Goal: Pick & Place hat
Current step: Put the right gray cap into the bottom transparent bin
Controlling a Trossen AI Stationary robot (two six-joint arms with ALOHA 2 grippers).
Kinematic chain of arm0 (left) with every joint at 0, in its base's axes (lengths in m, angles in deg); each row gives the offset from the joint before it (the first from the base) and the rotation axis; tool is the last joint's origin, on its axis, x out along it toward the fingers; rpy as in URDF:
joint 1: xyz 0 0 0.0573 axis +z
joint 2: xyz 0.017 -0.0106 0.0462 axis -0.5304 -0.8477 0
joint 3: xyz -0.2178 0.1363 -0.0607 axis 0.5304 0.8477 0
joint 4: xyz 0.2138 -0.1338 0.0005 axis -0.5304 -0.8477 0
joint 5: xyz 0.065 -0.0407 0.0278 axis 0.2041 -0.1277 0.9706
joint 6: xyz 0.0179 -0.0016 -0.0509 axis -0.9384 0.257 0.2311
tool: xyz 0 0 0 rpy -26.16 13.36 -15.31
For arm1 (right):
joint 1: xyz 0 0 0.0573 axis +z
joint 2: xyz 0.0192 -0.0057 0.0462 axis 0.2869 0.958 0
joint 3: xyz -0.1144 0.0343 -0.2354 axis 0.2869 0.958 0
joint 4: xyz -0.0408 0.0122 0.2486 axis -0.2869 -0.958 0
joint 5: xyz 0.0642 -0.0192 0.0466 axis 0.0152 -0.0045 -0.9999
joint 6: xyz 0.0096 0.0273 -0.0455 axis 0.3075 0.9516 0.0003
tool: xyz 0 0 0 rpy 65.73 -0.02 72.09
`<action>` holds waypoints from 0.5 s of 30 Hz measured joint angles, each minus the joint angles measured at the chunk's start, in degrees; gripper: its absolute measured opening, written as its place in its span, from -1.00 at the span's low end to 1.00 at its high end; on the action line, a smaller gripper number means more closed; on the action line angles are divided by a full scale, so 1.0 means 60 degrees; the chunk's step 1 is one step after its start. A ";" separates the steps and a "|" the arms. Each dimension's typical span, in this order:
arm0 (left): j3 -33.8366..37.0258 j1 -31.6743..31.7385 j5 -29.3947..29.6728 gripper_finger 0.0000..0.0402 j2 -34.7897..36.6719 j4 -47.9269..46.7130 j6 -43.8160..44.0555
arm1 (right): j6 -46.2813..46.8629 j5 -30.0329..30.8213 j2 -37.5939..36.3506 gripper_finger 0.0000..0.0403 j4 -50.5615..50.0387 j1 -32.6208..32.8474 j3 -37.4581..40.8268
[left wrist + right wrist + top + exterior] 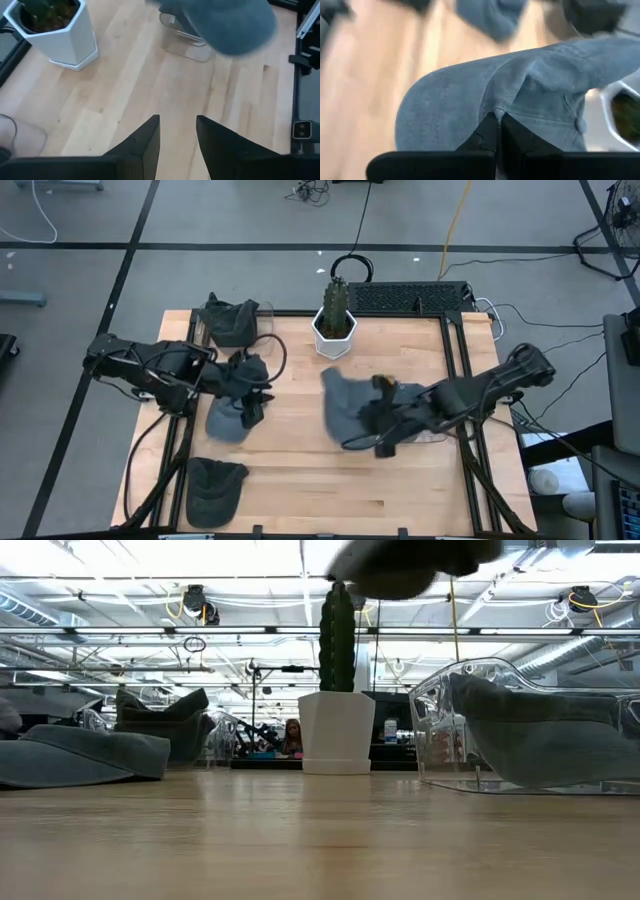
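Right tool pinches a fold of the blue hat, held above the counter: the carry step. Next, likely lowering it onto a stand. Left tool hovers, half spread, empty.

Blue-grey hat: soft cap, button on crown, fabric bunched where pinched between fingers of right gripper; lifted off table, right of centre, near potted cactus. Second blue-grey hat: lies on table at left, under left arm. Dark hat: flat on table, front left corner. Another dark hat: rear left, on clear stand.
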 joint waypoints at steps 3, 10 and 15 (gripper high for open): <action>0.0000 0.0201 0.0003 -0.32 0.0000 -0.0006 -0.0069 | 0.0400 0.0046 -0.0265 -1.00 -0.1546 0.0017 0.0071; 0.0000 0.0564 0.0223 -0.32 0.0000 -0.0069 -0.0060 | 0.0525 0.1234 -0.0360 -1.00 -0.3809 0.0649 0.0093; 0.0000 0.0811 0.0536 -0.32 0.0000 -0.0062 0.0028 | 0.1615 0.1253 -0.0626 -1.00 -0.4099 0.1299 0.0884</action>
